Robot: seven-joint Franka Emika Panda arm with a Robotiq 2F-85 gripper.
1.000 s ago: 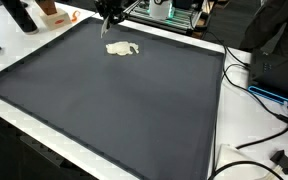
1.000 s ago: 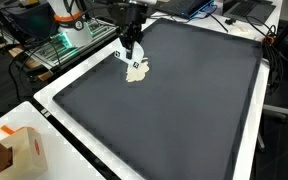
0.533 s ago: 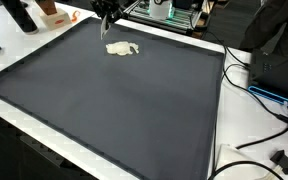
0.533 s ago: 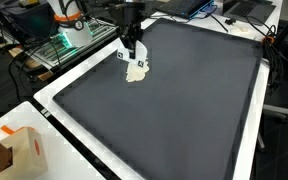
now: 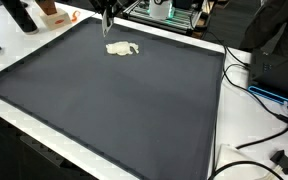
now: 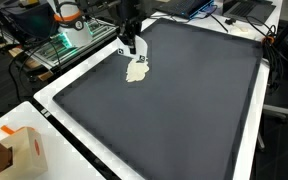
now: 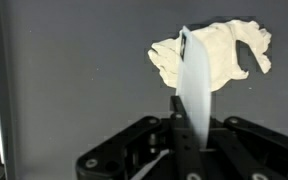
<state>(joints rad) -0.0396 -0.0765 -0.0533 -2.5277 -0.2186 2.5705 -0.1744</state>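
A: State of hand (image 6: 130, 45)?
B: Nearly closed. Pale blurred strip (image 7: 192, 90) hides its tips in wrist view.
A: And crumpled cream cloth (image 7: 219, 55)?
B: Just below & ahead of hand, on dark grey table (image 6: 184, 110), apart.

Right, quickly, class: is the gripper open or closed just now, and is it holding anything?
The gripper: closed, pinching a thin white strip, above the crumpled white cloth.

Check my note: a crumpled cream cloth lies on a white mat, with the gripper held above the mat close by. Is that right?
Not quite: the mat is dark grey, not white, as the wrist view shows. The crumpled cream cloth does lie on it, with the gripper held above the mat close by.
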